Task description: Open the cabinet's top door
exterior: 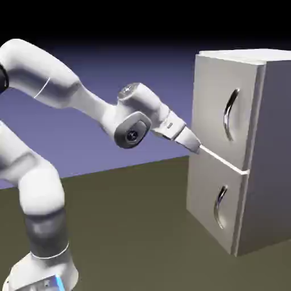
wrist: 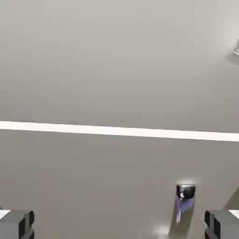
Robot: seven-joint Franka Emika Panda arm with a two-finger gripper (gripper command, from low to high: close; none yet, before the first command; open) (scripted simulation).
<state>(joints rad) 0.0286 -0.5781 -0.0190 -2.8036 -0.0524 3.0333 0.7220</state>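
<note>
The light-grey cabinet [exterior: 270,148] stands at the exterior view's right, both doors flush with its front. The top door [exterior: 211,96] carries a curved chrome handle [exterior: 230,113]. My gripper [exterior: 196,146] is at the front's left edge, level with the white seam [exterior: 224,161] between the doors, well left of the handle. In the hand view the gripper [wrist: 119,226] is open; its two grey fingertips [wrist: 16,224] stand far apart with nothing between them. Grey door panel fills that view, crossed by the seam [wrist: 116,131]. A sliver of handle [wrist: 236,49] shows at the right edge.
The lower door [exterior: 206,196] has its own curved handle [exterior: 220,206], and an end of a chrome handle [wrist: 185,201] shows close to my right fingertip in the hand view. The cabinet rests on a brown floor [exterior: 131,227].
</note>
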